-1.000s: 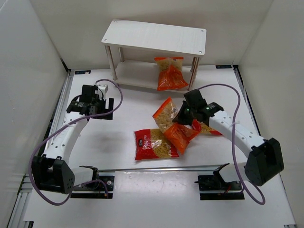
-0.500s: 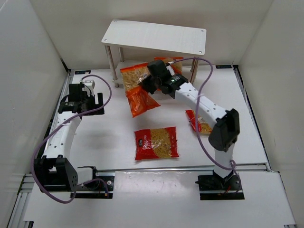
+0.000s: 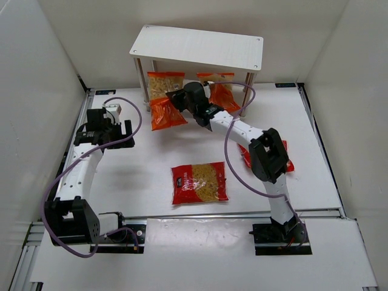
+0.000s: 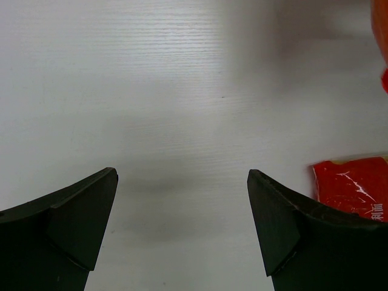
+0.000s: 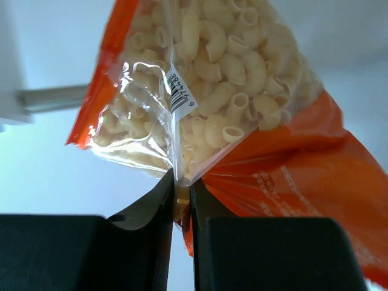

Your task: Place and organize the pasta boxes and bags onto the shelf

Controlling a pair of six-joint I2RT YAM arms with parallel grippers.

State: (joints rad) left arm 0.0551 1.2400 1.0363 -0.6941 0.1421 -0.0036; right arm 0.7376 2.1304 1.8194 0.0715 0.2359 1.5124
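the right gripper [image 5: 180,193] is pinched tight on the clear back seam of an orange pasta bag [image 5: 242,115], its two fingers pressed together with only the thin film between them; elbow macaroni and a barcode strip show through the bag's window just above the grip. in the top view this held bag [image 3: 163,97] sits at the left end of the shelf [image 3: 197,47], its pasta window tucked under the top board and its orange half reaching out past the front edge of the lower board. whether it rests on that board or hangs just above it cannot be told. a silver leg [image 5: 51,97] of the shelf shows beside the bag in the right wrist view. a second orange bag [image 3: 218,92] lies at the right end of the lower tier, near the held one but apart from it. a red bag [image 3: 199,183] lies flat on the white table [image 3: 151,157] in the middle, well apart from the shelf. another red bag [image 3: 285,163] lies to the right, partly hidden beneath the right arm. the left gripper [image 4: 182,179] hangs over bare table at the left side, its fingers spread wide and holding nothing.
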